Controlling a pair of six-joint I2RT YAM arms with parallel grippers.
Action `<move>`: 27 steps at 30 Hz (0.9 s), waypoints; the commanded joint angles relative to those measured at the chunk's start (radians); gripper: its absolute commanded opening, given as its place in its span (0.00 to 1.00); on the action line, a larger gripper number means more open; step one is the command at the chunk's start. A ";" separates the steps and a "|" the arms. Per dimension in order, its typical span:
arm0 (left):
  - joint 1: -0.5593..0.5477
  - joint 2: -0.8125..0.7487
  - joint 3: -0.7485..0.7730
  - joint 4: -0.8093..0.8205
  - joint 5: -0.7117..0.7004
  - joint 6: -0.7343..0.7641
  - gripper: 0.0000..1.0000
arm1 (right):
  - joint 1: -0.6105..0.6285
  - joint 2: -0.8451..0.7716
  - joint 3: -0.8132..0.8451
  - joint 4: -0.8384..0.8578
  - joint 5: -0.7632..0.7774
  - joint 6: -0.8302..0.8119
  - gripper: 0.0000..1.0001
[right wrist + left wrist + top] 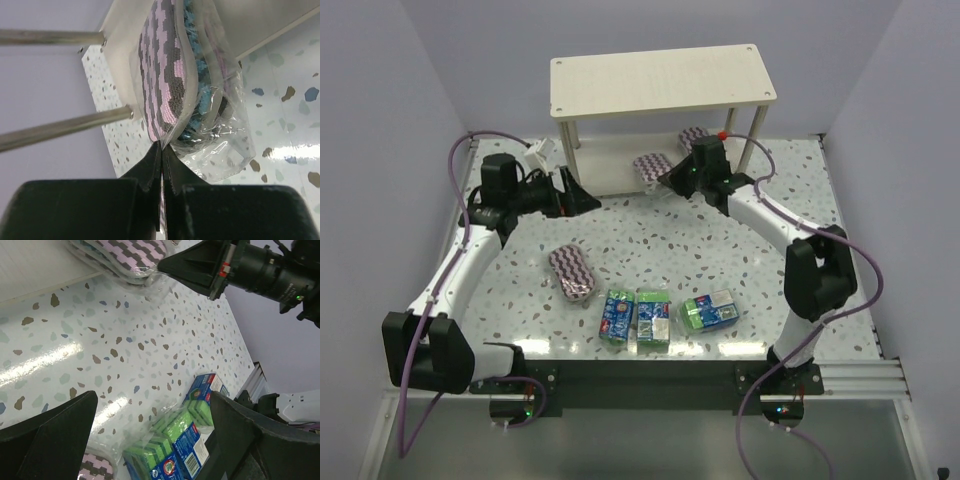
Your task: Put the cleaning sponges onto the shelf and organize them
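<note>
Although the worktop (770,215) carries most of the sponges, the shelf (660,80) at its far edge has nothing on its top board. One striped pad (695,135) lies on the lower board. Three wrapped packs (652,318) sit side by side near the front, with a loose pad (572,272) just beyond them. The right pincer (162,150) is closed on the thin plastic wrap of a third pad (165,75), which is at the lower board's front edge. The left pincer (154,396) is spread wide, holds nothing and hovers nearby. Likely faults are that the wrap slips or tears, since only film is gripped, or that the pad catches on the board edge and falls.
</note>
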 commanded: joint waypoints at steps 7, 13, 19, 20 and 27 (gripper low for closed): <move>0.011 0.007 0.053 -0.006 0.010 0.035 1.00 | 0.020 0.127 0.119 0.063 0.270 0.125 0.00; 0.011 0.013 0.056 -0.006 0.013 0.033 1.00 | 0.053 0.216 0.211 -0.038 0.367 0.192 0.00; 0.011 0.008 0.053 -0.017 0.010 0.040 1.00 | 0.070 0.282 0.275 -0.078 0.385 0.258 0.00; 0.011 0.005 0.051 -0.018 0.007 0.041 1.00 | 0.073 0.285 0.282 -0.078 0.390 0.267 0.00; 0.011 0.000 0.045 -0.021 0.007 0.043 1.00 | 0.073 0.319 0.314 -0.099 0.408 0.321 0.00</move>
